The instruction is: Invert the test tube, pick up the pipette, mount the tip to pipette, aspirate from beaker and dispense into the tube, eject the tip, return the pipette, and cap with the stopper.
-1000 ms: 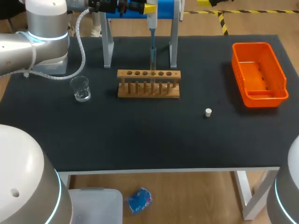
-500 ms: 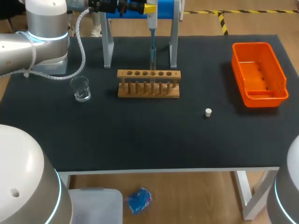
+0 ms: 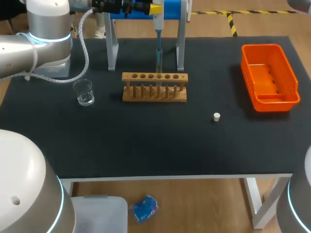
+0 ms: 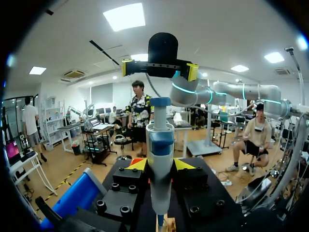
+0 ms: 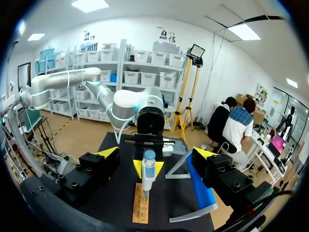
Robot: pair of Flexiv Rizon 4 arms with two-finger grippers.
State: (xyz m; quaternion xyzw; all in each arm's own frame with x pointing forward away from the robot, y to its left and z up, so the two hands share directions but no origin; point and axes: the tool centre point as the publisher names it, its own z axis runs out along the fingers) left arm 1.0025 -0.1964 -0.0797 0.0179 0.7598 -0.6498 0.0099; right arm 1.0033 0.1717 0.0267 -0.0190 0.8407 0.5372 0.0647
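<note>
My left gripper (image 3: 156, 8) is shut on the pipette (image 3: 158, 34) at the back of the table, holding it upright over the wooden rack (image 3: 154, 94). The pipette's tip points down into a clear test tube (image 3: 158, 73) standing in a middle hole of the rack. In the left wrist view the pipette (image 4: 160, 154) sits between the yellow fingertips (image 4: 137, 165). My right gripper (image 5: 157, 153) is open and holds nothing; it faces the pipette (image 5: 148, 169) from across the rack (image 5: 141, 208). The beaker (image 3: 84, 92) stands left of the rack. The white stopper (image 3: 216, 116) lies to the rack's right.
An orange bin (image 3: 269, 99) sits at the right side of the table. A pipette stand with grey legs (image 3: 112, 48) rises behind the rack. The table's front half holds only the stopper.
The left arm, pipette and table objects have not moved. A grey piece of my right arm has come into the head view's top right corner.
</note>
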